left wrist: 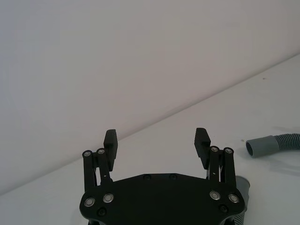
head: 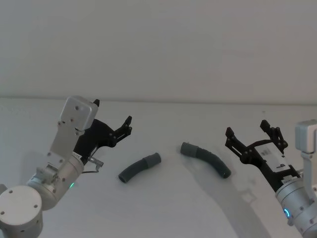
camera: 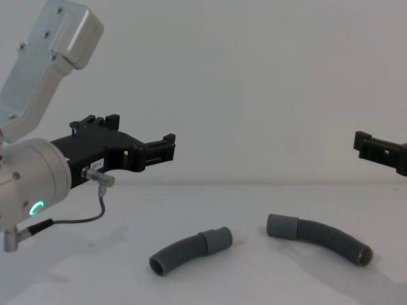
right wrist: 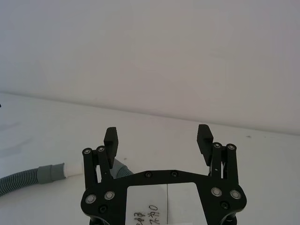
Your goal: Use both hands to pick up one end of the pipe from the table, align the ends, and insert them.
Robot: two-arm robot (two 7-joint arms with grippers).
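Two dark-grey ribbed pipe pieces lie on the white table (head: 163,208). The left piece (head: 140,167) (camera: 187,249) points its smooth cuff end (head: 153,159) toward the right piece (head: 207,158) (camera: 321,236), whose cuff end (head: 188,148) faces left; a short gap separates the cuffs. My left gripper (head: 113,112) (left wrist: 156,136) (camera: 141,130) hovers open above the table, left of the left piece. Right of the right piece, my right gripper (head: 246,128) (right wrist: 157,132) (camera: 372,147) hangs open and raised. Neither holds anything.
A plain white wall rises behind the table's far edge (head: 158,101). A thin grey cable (camera: 76,219) loops under the left wrist. Bare table surface surrounds both pipe pieces.
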